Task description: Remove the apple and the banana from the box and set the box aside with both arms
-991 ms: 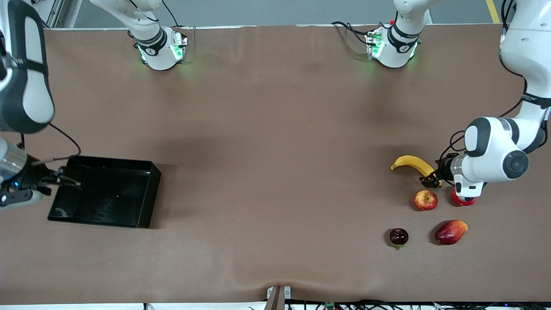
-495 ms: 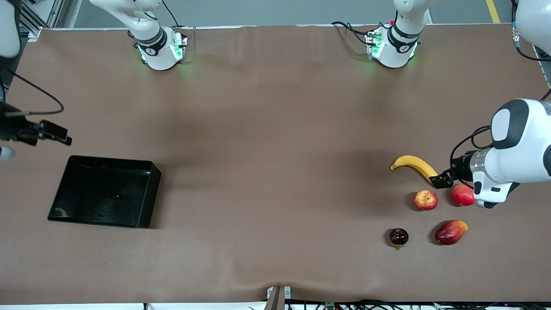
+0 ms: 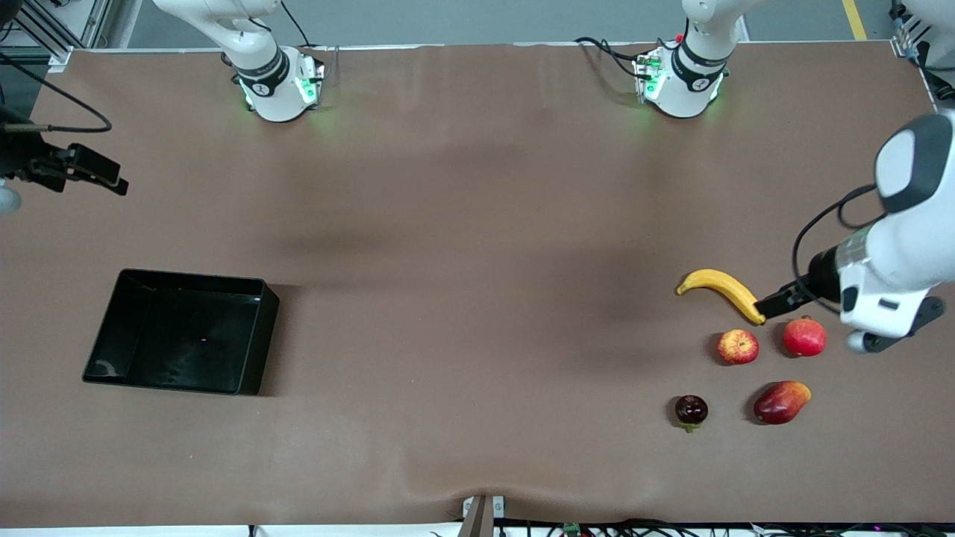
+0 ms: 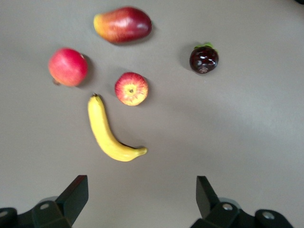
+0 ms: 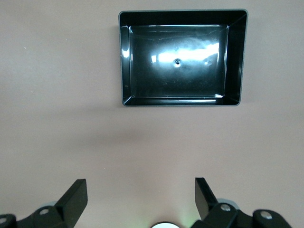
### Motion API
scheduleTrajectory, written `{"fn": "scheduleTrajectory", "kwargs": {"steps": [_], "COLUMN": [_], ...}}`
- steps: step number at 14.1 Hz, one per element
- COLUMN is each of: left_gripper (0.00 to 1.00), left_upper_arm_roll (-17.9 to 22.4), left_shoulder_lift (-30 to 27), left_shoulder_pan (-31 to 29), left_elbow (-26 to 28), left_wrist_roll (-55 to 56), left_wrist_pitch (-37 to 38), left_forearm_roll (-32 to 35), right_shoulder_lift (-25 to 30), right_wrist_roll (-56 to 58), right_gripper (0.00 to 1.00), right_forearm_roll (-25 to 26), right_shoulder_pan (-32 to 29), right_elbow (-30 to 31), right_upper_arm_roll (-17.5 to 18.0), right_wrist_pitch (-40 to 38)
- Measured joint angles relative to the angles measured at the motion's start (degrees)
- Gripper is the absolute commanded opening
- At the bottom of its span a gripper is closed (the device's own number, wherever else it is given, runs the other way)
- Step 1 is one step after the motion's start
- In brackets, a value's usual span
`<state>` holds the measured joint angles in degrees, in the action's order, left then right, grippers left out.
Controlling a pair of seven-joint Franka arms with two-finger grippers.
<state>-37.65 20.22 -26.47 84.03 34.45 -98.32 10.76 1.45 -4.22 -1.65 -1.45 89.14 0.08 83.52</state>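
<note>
The left hand (image 4: 141, 202) hangs in the air with its two fingers (image 4: 76, 192) spread wide apart and nothing between them, over the brown desk (image 3: 477, 224) at the left arm's end. The fruits lie on the desk below and just ahead of this hand's fingertips. The banana (image 3: 722, 291) is the closest of them, lying flat and curved, and in the front view one of its ends sits right at the hand's dark fingertip, though that view does not show whether they touch; the wrist view shows clear desk between the fingers and the banana. The small red-and-yellow apple (image 3: 738, 347) rests just past the banana from the hand, close to it but apart. A rounder red fruit (image 3: 804, 337) sits beside the apple, a red-orange mango (image 3: 780, 402) lies farthest out, and a dark maroon fruit with a green stem (image 3: 691, 411) is somewhat nearer to the hand. The right hand (image 5: 140, 202) is likewise wide open and empty, held up over bare desk at the right arm's end. The black tray (image 3: 181, 331) stands on the desk well ahead of its fingertips, upright, with nothing inside, and far from the fruits.
</note>
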Motion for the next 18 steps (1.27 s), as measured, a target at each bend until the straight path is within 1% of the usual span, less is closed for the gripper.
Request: {"fn": "scheduleTrajectory", "kwargs": {"steps": [3,5,7,9,10,11,16,17,18], "left_gripper": [1.0,1.0,1.0,1.0,1.0,1.0,1.0,1.0,1.0], "left_upper_arm_roll": [0.2,0.4,0.6,2.3,4.5,7.8,27.8,31.4,34.0], "left_shoulder_lift": [-6.0,-8.9,-10.7,-12.3,-13.3,-14.4,-19.8,-20.5,-21.1], "left_shoulder_pan": [-2.0,-4.2,-4.8,-3.1,-0.7,2.8,21.6,24.6,26.8], "left_elbow": [-0.1,-0.2,-0.1,-0.1,-0.1,-0.1,0.2,0.3,0.4], "left_wrist_roll": [-10.2,-16.3,-19.3,-20.1,-20.3,-20.3,-22.4,-23.3,-23.7], "left_wrist_pitch": [2.2,3.3,4.4,5.6,6.5,7.8,13.2,14.1,14.9], "left_forearm_roll": [0.0,-1.0,-1.7,-1.8,-1.9,-2.4,-5.8,-6.2,-6.4], "right_shoulder_lift": [0.0,0.0,0.0,-0.1,-0.1,-0.1,-0.1,-0.1,-0.1], "right_wrist_roll": [-0.1,-0.1,0.5,1.3,1.5,1.5,1.8,1.9,2.6], "right_gripper": [1.0,1.0,1.0,1.0,1.0,1.0,1.0,1.0,1.0], "right_forearm_roll": [0.1,0.2,0.2,0.2,0.2,0.3,1.5,1.7,1.7], "right_shoulder_pan": [0.0,0.0,-0.1,-0.1,-0.1,-0.1,-0.1,-0.1,-0.1], "right_elbow": [-2.6,-2.9,-2.9,-2.9,-2.9,-2.9,-2.9,-2.9,-2.9], "right_upper_arm_roll": [-0.7,-1.2,-1.5,-1.5,-1.5,-1.5,-1.5,-1.5,-1.6], "right_wrist_pitch": [-0.7,-1.5,-1.6,-1.6,-1.5,-1.5,-1.3,-1.0,-1.0]}}
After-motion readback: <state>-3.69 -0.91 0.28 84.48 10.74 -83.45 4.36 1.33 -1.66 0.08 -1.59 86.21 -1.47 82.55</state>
